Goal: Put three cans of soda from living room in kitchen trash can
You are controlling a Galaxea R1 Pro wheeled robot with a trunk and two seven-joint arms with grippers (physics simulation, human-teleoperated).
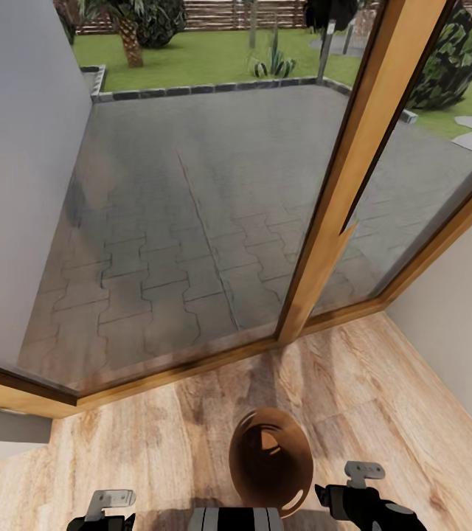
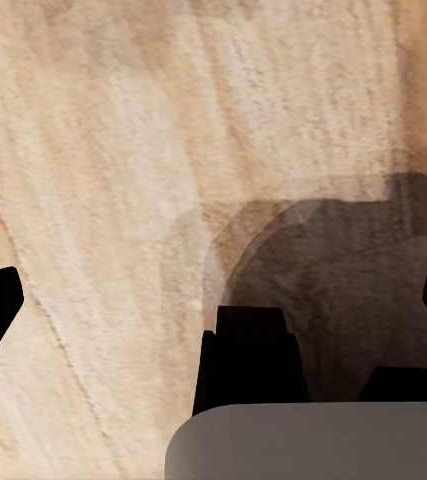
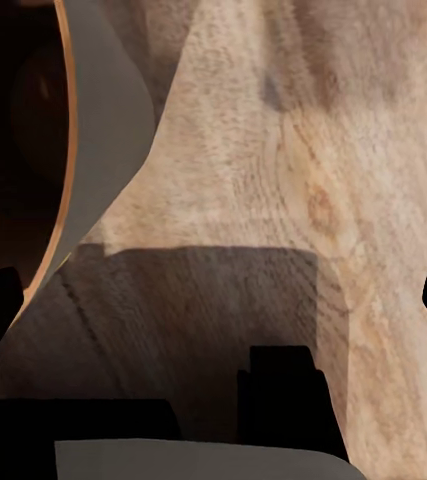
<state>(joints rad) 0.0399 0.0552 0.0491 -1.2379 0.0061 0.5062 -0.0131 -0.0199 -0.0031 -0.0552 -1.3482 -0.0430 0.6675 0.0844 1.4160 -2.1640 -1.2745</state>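
Observation:
The tash can [image 1: 271, 461], a small round brown bin with a copper-brown inside, stands on the light wood floor right in front of me, between my arms. Its rim and dark inside also show in the right wrist view [image 3: 33, 150]. No can of soda is in view. My left gripper [image 2: 218, 300] is open over bare floor, fingers wide apart with nothing between them; in the head view it sits low to the bin's left [image 1: 107, 509]. My right gripper [image 3: 218, 300] is open too, hanging just right of the bin [image 1: 358, 487].
Wood-framed glass doors [image 1: 192, 221] rise close ahead, with a slanted wooden post [image 1: 339, 192] between panes and a paved patio outside. A white wall [image 1: 457, 324] closes the right side and another wall [image 1: 15, 184] the left. Wood floor [image 1: 155, 450] spreads around the bin.

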